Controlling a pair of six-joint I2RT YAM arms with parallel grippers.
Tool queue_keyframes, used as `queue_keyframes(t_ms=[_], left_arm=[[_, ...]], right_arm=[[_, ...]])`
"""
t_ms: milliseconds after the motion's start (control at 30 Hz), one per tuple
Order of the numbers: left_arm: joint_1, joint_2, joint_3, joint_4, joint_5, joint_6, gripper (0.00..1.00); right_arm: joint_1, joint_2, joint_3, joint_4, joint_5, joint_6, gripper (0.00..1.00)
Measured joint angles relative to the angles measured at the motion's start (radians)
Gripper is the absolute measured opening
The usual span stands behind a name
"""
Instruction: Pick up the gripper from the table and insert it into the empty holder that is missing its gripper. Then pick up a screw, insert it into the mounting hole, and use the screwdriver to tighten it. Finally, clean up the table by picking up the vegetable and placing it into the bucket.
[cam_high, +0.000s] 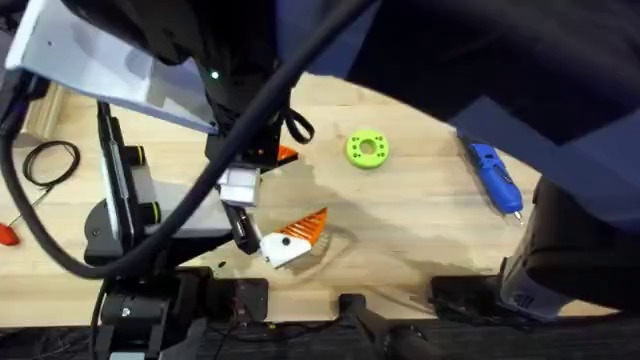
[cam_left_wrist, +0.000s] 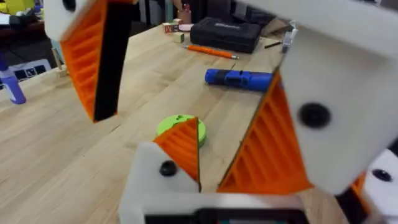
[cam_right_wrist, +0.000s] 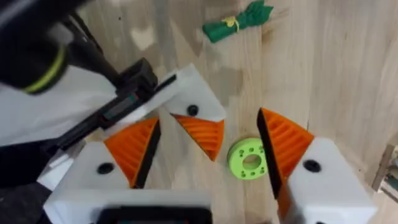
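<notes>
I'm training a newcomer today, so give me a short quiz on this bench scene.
1. True or false: a gripper holds the screwdriver.
2. Fill in: the vegetable lies on the ___.
3. The left gripper is: A open, B shut on the screwdriver, C shut on the vegetable.
Key: 1 false; 2 table; 3 A.

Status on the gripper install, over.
Left hand, right hand open. Orange gripper sitting on holder. Screwdriver untouched on table. Green disc nearby.
</notes>
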Motion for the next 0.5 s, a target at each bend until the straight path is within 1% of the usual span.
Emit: queue_keyframes(t_ms=[267, 400, 500], left_arm=[[0.000, 0.000, 0.000, 0.000, 0.000, 0.000, 0.986], [0.000, 0.000, 0.000, 0.000, 0.000, 0.000, 0.987], [0.000, 0.000, 0.000, 0.000, 0.000, 0.000, 0.986]], right_arm=[[-0.066, -0.007, 0.000, -0.036, -0.105, 0.021, 0.943], [-0.094, -0.028, -0.001, -0.037, -0.127, 0.036, 0.943], [-0.099, -0.052, -0.001, -0.038, -0.135, 0.045, 0.942]])
